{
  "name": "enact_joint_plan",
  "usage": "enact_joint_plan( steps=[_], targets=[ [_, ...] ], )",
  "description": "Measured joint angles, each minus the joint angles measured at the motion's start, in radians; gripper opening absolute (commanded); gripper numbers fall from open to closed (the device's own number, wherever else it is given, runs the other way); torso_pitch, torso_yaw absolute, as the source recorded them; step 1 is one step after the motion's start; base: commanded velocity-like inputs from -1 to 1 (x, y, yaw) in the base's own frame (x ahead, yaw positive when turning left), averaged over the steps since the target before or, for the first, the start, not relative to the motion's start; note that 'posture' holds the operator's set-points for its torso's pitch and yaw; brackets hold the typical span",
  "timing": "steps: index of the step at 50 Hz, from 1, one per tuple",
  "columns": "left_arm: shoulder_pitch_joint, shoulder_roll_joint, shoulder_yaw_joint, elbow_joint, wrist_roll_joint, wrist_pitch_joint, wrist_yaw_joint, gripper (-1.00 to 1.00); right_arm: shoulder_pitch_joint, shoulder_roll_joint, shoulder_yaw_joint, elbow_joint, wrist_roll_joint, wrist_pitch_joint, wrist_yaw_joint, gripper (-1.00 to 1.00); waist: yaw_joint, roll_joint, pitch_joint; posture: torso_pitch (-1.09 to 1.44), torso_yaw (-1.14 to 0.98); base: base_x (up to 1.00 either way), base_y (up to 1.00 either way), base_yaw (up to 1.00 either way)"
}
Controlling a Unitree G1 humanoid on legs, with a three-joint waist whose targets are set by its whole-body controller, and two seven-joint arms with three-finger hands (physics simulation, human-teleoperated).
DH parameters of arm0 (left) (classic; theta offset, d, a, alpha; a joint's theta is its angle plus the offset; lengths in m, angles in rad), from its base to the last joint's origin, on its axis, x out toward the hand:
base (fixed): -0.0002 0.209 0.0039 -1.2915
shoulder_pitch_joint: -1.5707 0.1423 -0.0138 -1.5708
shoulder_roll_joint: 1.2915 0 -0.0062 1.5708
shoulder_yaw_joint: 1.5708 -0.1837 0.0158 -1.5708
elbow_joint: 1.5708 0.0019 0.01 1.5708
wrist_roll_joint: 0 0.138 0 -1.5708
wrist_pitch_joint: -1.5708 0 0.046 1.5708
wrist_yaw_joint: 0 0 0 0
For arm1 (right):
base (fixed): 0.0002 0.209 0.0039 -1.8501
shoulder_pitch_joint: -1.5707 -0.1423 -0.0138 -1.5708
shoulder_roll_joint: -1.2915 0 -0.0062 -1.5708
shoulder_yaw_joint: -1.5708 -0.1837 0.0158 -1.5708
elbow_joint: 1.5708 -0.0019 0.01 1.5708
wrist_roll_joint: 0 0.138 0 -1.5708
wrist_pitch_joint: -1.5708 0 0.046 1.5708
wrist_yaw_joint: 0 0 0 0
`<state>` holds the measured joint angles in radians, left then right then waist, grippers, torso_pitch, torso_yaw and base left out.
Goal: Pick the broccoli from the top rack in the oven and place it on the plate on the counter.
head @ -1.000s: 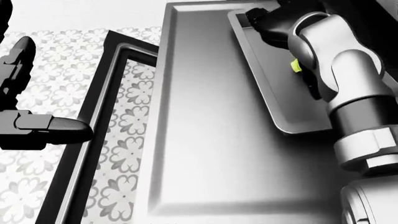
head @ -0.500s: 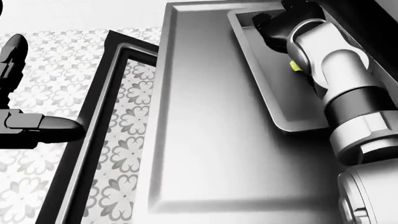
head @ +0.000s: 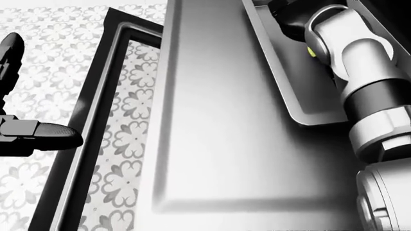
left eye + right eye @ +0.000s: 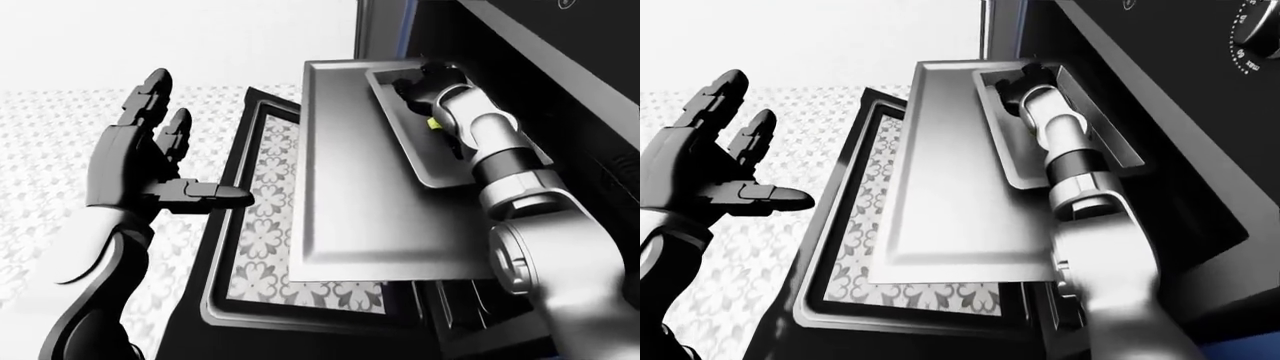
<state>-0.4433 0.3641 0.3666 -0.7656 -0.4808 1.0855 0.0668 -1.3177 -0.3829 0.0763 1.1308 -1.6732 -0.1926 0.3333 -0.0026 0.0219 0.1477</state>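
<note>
Everything in the head view has slid up since half a second ago, so the camera has dipped; the trays and door have not moved on their own. The right hand (image 4: pixel 425 81) is at the oven's mouth, down in the small tray (image 4: pixel 425 161) at the top of the view. Its dark fingers are bunched near a speck of green, the broccoli (image 4: pixel 434 123), which peeks out beside the wrist. I cannot tell if the fingers close on it. The small tray lies on the big tray (image 4: pixel 350 202). Below hangs the open door (image 4: pixel 255 255) with its glass pane. Off to the left, the left hand (image 4: pixel 150 169) is up in the air, fingers spread wide, holding nothing.
</note>
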Motion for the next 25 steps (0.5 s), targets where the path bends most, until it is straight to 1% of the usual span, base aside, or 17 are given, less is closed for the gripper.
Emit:
enact_joint_plan(
  steps=[2, 4, 11, 12, 16, 18, 19, 20, 22, 23, 25],
  targets=[
    [-0.002, 0.001, 0.0, -0.001, -0.001, 0.003, 0.002, 1.0, 0.0, -0.005, -0.003, -0.008, -0.002, 0.0, 0.009, 0.8, 0.0, -0.002, 0.009, 0.22, 0.0, 0.0, 0.0, 0.0],
    [-0.005, 0.002, 0.002, -0.006, -0.005, 0.009, 0.004, 1.0, -0.001, -0.008, -0.004, -0.016, -0.003, -0.002, 0.021, 0.71, 0.0, -0.005, 0.017, 0.24, 0.0, 0.0, 0.0, 0.0],
    [-0.006, 0.007, 0.002, -0.004, -0.009, 0.014, 0.008, 1.0, -0.008, -0.021, -0.012, -0.027, -0.006, -0.005, 0.047, 0.22, -0.002, -0.014, 0.037, 0.27, 0.0, 0.0, 0.0, 0.0],
    [-0.006, 0.007, 0.003, -0.004, -0.01, 0.017, 0.009, 1.0, -0.008, -0.024, -0.013, -0.029, -0.006, -0.006, 0.05, 0.21, -0.003, -0.015, 0.04, 0.27, 0.0, 0.0, 0.0, 0.0],
    [-0.01, 0.009, 0.01, -0.008, -0.014, 0.024, 0.01, 1.0, -0.004, -0.035, -0.019, -0.053, -0.005, -0.007, 0.048, 0.03, -0.002, -0.017, 0.048, 0.27, 0.0, 0.0, 0.0, 0.0],
    [-0.017, 0.011, 0.015, -0.012, -0.02, 0.03, 0.013, 1.0, -0.006, -0.038, -0.021, -0.063, -0.004, -0.008, 0.043, -0.18, -0.001, -0.016, 0.051, 0.27, 0.0, 0.0, 0.0, 0.0],
    [-0.02, 0.012, 0.017, -0.014, -0.022, 0.032, 0.015, 1.0, -0.007, -0.038, -0.022, -0.065, -0.004, -0.008, 0.043, -0.23, 0.0, -0.015, 0.052, 0.27, 0.0, 0.0, 0.0, 0.0],
    [-0.022, 0.012, 0.018, -0.015, -0.024, 0.033, 0.017, 1.0, -0.009, -0.039, -0.024, -0.067, -0.002, -0.007, 0.04, -0.37, 0.0, -0.014, 0.053, 0.27, 0.0, 0.0, 0.0, 0.0],
    [-0.025, 0.013, 0.021, -0.019, -0.031, 0.038, 0.021, 1.0, -0.012, -0.04, -0.027, -0.071, 0.001, -0.008, 0.037, -0.51, 0.001, -0.012, 0.053, 0.27, 0.0, 0.0, 0.0, 0.0],
    [-0.027, 0.014, 0.023, -0.021, -0.035, 0.041, 0.023, 1.0, -0.012, -0.04, -0.028, -0.074, 0.003, -0.008, 0.037, -0.55, 0.001, -0.011, 0.053, 0.27, 0.0, 0.0, 0.0, 0.0],
    [-0.027, 0.018, 0.026, -0.023, -0.043, 0.043, 0.025, 1.0, -0.009, -0.038, -0.029, -0.077, 0.005, -0.006, 0.033, -0.67, 0.001, -0.01, 0.052, 0.27, 0.0, 0.0, 0.0, 0.0]
  ],
)
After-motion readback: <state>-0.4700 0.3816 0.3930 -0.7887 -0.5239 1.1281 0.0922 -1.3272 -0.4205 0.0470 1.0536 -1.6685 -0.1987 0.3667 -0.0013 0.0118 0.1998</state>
